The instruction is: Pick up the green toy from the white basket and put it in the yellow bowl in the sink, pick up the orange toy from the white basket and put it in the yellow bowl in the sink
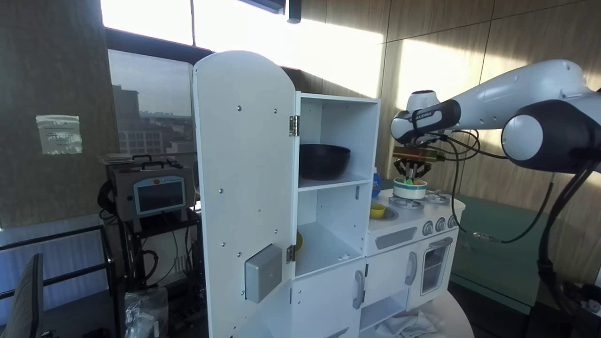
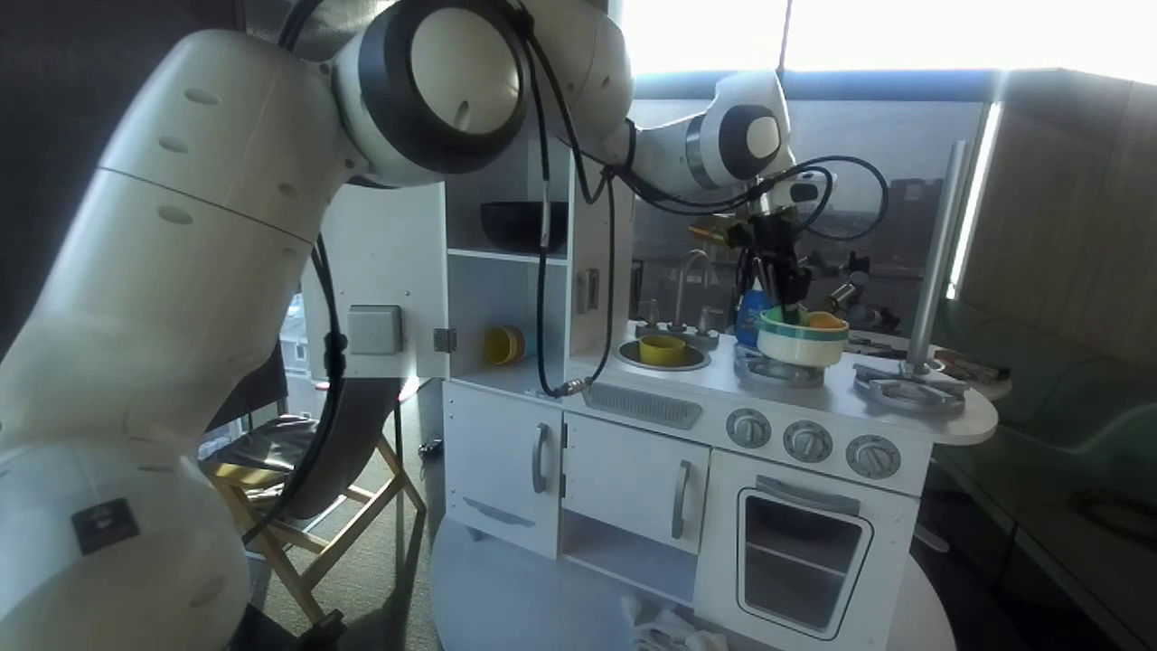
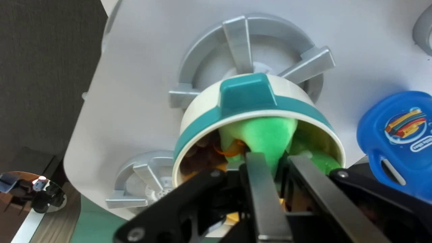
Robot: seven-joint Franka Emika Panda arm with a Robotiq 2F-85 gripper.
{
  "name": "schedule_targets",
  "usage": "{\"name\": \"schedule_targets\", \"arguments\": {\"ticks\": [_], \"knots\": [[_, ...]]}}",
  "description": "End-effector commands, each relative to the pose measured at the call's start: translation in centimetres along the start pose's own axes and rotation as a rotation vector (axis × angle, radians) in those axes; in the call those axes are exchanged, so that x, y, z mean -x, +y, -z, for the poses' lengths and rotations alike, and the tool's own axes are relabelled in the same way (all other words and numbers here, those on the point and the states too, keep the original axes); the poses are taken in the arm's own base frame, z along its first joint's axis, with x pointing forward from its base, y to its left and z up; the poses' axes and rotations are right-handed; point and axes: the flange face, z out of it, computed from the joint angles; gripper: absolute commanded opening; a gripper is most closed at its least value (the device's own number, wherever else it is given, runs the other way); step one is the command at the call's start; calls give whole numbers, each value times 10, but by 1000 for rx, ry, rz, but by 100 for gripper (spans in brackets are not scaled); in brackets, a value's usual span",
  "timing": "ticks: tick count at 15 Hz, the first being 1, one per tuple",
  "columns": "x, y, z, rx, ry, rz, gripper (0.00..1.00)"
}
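Note:
The white basket is a round white container with a teal band point(image 1: 410, 191) on the stove top; it also shows in an exterior view point(image 2: 804, 351) and the wrist view point(image 3: 202, 116). My gripper point(image 3: 276, 158) points down into it, its fingers pressed around the green toy point(image 3: 266, 133). Green shows at the fingertips above the rim in an exterior view point(image 1: 409, 181). The orange toy point(image 2: 824, 320) shows at the basket's rim; only orange bits point(image 3: 234, 148) show in the wrist view. The yellow bowl point(image 2: 663, 351) stands in the sink point(image 2: 698, 361); it also shows in an exterior view point(image 1: 377, 211).
A blue bottle point(image 3: 398, 135) stands close beside the basket. A faucet point(image 2: 682, 289) rises behind the sink. Stove burners point(image 2: 908, 391) lie around the basket. A black bowl point(image 1: 325, 161) and another yellow container point(image 2: 502, 344) are on the cupboard shelves. The tall cupboard door point(image 1: 244, 178) is open.

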Motion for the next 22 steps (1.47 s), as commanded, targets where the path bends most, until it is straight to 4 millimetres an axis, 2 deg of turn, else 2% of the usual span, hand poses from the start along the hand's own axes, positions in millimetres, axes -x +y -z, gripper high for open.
{"name": "schedule_targets", "arguments": {"ticks": [1,5,9,14,19,20,21,22], "knots": [[5,-18,-2,-36,109,-35,10],[23,-20,-1,-21,264,4,11],[39,-1,-3,54,359,16,11],[57,17,10,40,321,38,11],[70,15,30,-25,279,45,11],[72,14,32,-33,267,58,13],[73,13,32,-34,257,57,40],[75,11,29,-33,243,66,41]]}}
